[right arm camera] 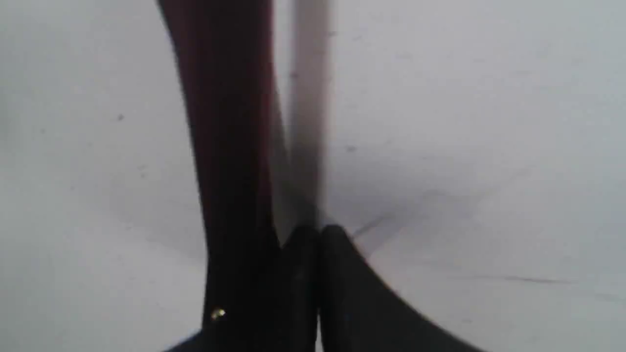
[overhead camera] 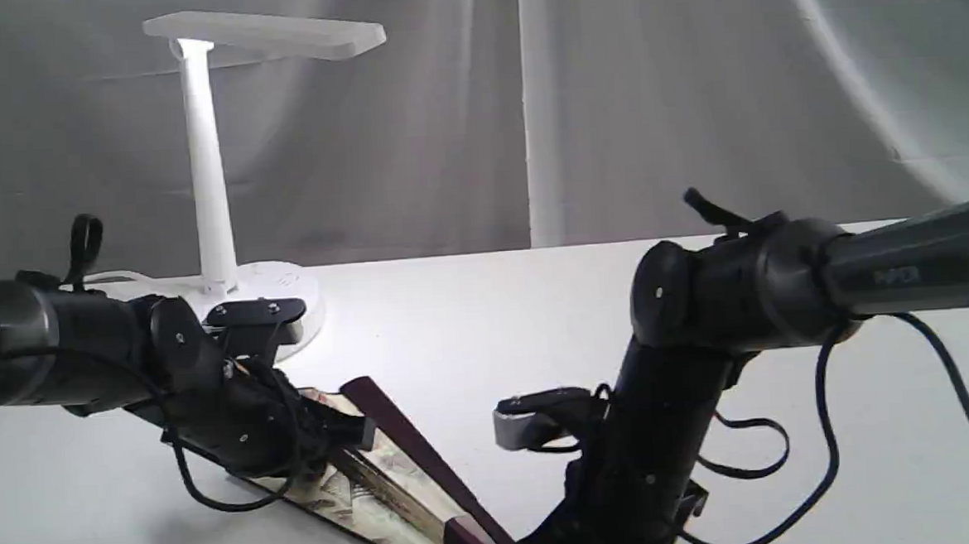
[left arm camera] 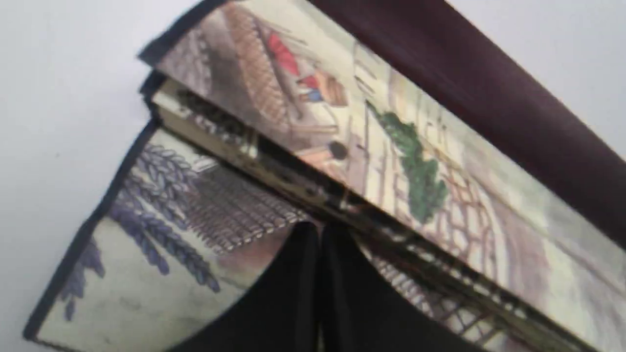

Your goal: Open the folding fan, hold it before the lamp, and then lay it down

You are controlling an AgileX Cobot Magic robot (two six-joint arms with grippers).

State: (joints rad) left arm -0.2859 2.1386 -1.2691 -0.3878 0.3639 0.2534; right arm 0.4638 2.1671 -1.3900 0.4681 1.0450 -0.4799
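1. Nearest, at the front edge of the table (overhead camera: 537, 319): right arm folded steeply down; left arm reaching in low from the left.
2. Partly spread, flat there: folding fan (overhead camera: 388, 493), long axis running toward the lamp (overhead camera: 207, 170) at the back-left corner.
3. Closed, tips on the pleats: left gripper (left arm camera: 318, 234). Closed beside a guard stick (right arm camera: 230, 122): right gripper (right arm camera: 318, 232).

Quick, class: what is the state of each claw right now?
Left claw: closed, tips at the folding fan; grip unclear.
Right claw: closed, nothing seen in it.
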